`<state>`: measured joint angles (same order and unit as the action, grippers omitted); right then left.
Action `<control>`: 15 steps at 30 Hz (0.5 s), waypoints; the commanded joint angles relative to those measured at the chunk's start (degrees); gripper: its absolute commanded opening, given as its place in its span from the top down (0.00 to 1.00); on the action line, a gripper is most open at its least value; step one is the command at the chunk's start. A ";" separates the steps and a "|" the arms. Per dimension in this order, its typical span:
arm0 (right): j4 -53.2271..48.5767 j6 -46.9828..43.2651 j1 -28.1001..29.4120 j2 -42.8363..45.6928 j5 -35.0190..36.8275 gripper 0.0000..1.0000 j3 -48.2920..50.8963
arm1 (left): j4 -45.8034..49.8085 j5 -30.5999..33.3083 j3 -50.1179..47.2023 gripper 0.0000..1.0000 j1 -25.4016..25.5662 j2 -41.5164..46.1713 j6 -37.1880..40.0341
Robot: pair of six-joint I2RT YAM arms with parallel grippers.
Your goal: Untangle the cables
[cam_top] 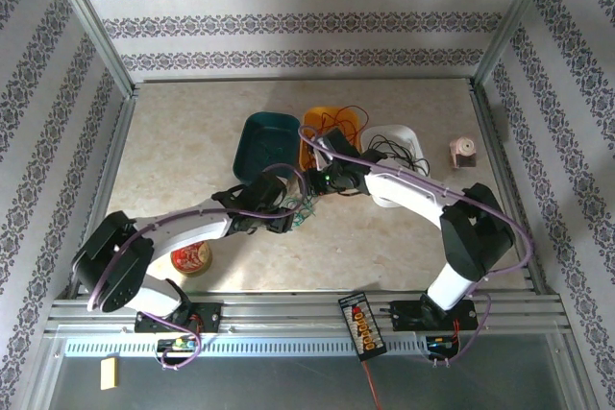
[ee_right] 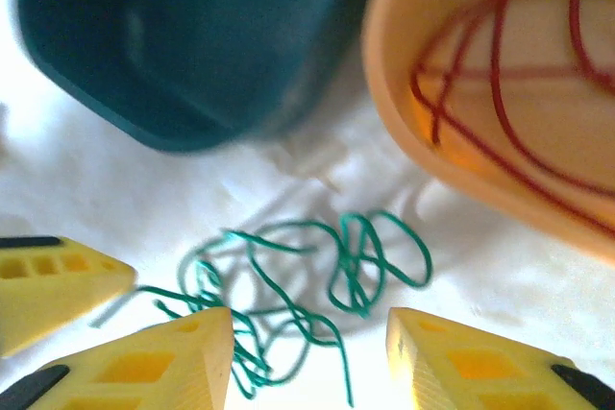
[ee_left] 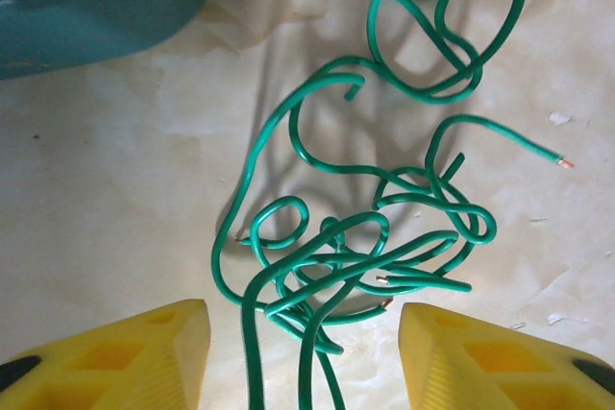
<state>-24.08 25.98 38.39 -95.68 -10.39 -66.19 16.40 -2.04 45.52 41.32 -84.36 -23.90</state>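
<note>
At the near edge of the table (cam_top: 173, 160) lies one black connector board (cam_top: 363, 324), with one round tin (cam_top: 190, 258) to its far left beside the left arm. Two arms reach toward the table centre. The left gripper (cam_top: 285, 212) (ee_left: 303, 319) is released: its two yellow fingers stand apart, and two or three green strands pass between them without being pinched. The right gripper (cam_top: 332, 180) (ee_right: 307, 324) is likewise released, its two fingers spread with bare table and the near end of the green strands between them. The green cables (cam_top: 306, 210) (ee_left: 317, 258) (ee_right: 356, 256) lie on the table as one tangle of loops and crossings, directly between the two grippers and just near of the bins. Several cut ends with copper tips are visible, but the exact number of separate green wires cannot be read from the knot. Farther back stand three bins in a row. The teal bin (cam_top: 252, 136) (ee_left: 96, 7) (ee_right: 192, 36) is on the left. The orange bin (cam_top: 309, 136) (ee_right: 404, 93) in the middle contains the red cables (cam_top: 351, 117) (ee_right: 495, 74). The white bin (cam_top: 415, 146) on the right contains the black cables (cam_top: 392, 151). One small pink object (cam_top: 463, 153) stands to the right of the white bin, apart from it.
</note>
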 commanded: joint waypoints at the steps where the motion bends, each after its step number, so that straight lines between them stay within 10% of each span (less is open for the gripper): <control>1: -1.15 1.47 0.62 -2.41 0.64 0.54 0.83 | 0.74 0.02 1.96 0.51 0.87 -1.41 1.85; 15: 1.99 2.80 1.33 -11.37 4.39 0.75 -3.05 | -0.30 -0.16 0.71 0.77 1.04 -3.45 1.70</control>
<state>-22.72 28.40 38.89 -105.49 -6.31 -67.94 16.34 -2.20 46.33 41.65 -87.09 -22.65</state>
